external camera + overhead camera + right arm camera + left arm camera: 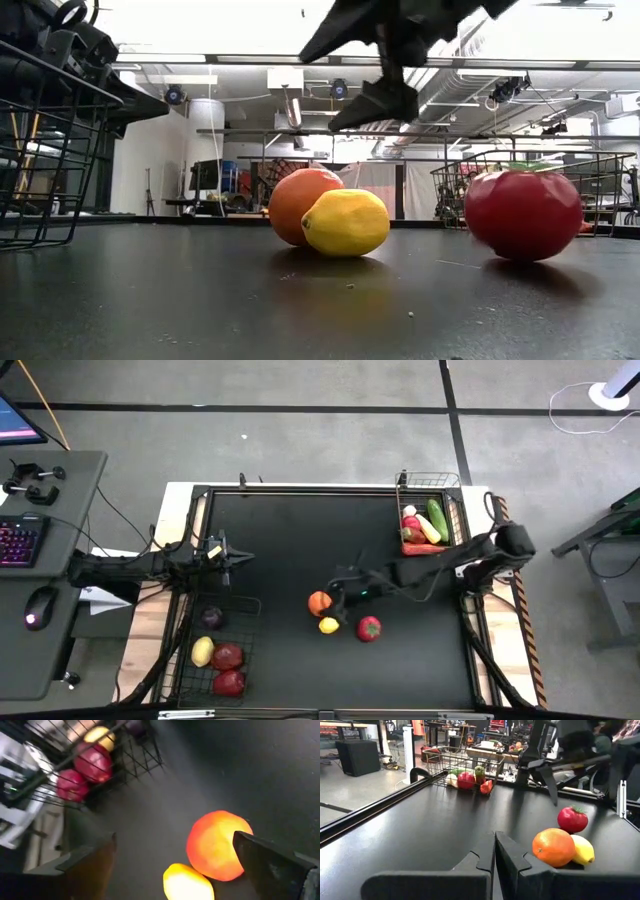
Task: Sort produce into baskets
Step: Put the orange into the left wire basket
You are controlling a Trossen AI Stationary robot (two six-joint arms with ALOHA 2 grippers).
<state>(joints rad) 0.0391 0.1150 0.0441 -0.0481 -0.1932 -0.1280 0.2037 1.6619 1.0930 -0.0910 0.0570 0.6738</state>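
Just right of centre in the high view, the right hand [334, 600] hangs wide open directly above the round orange toy fruit [319, 602], far nearer than the closed left hand [232, 557].

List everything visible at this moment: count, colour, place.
Orange: one, orange, mid-table, touching the lemon.
Lemon: one, yellow, beside the orange.
Tomato: one, red, apart from both.
Dark basket: one, black wire, left front; holds purple, yellow and two red fruits.
Light basket: one, metallic wire, right rear; holds green, red and pale vegetables.
Left gripper: shut, by the dark basket.
Right gripper: open, above the orange.
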